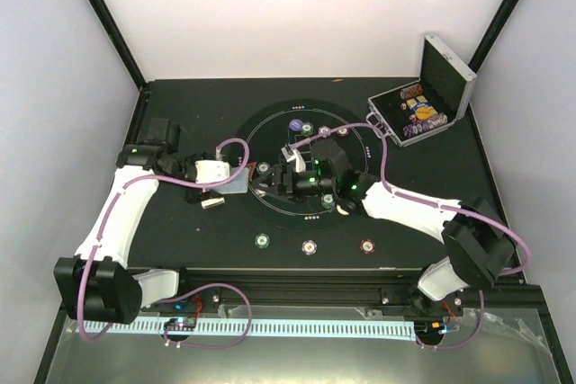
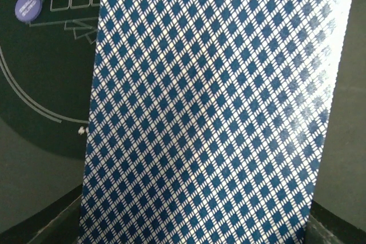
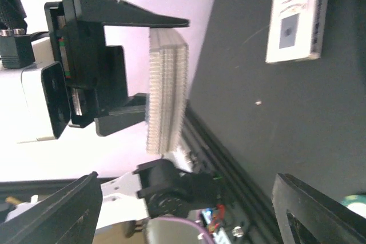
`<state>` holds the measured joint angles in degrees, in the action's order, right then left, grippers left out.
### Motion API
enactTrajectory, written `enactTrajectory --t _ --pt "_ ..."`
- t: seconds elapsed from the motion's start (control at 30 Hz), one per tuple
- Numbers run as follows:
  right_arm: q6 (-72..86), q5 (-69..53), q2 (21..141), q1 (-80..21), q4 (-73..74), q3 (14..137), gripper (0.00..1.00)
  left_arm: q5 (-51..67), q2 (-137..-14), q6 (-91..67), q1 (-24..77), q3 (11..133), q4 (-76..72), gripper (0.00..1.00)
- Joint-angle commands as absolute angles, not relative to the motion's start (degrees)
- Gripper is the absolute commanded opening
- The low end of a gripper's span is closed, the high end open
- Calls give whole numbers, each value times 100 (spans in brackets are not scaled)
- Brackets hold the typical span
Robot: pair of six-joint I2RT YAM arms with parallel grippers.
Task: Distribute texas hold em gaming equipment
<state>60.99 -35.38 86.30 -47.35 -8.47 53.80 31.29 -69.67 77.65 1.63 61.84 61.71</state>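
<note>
My left gripper (image 1: 232, 183) is shut on a deck of blue-checked playing cards (image 1: 237, 183) and holds it above the table at the mat's left edge. The top card's back (image 2: 211, 112) fills the left wrist view and hides the fingers. My right gripper (image 1: 262, 183) is open and empty, pointing at the deck from the right. In the right wrist view the deck (image 3: 167, 90) shows edge-on, clamped in the left gripper, beyond my open right gripper (image 3: 186, 190). A purple button disc (image 1: 294, 124) and a green chip (image 1: 307, 129) lie at the mat's far side.
Three chips lie along the near side: green (image 1: 262, 241), purple-white (image 1: 309, 246), red-brown (image 1: 367, 245). An open silver case (image 1: 423, 107) with chips stands at the back right. A small white box (image 1: 212, 203) lies below the left gripper on the black table (image 1: 270, 218).
</note>
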Motion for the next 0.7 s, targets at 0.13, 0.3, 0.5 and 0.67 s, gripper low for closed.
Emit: enactTrajectory --t 0.13,0.3,0.5,0.67 --pt "7259 -3956 8771 -5072 -2819 5022 76 3444 -6673 7062 808 6548 6395 2" --pt "7215 -3904 8833 -5184 -2725 5144 69 3333 -6660 6891 986 6562 6349 1" --pt "7252 -3893 9079 -5251 -2707 5329 59 3318 -6554 6829 1071 6497 6294 1" --pt "7348 -3871 9343 -5288 -2784 5535 49 3311 -6511 6828 1127 6474 6310 2"
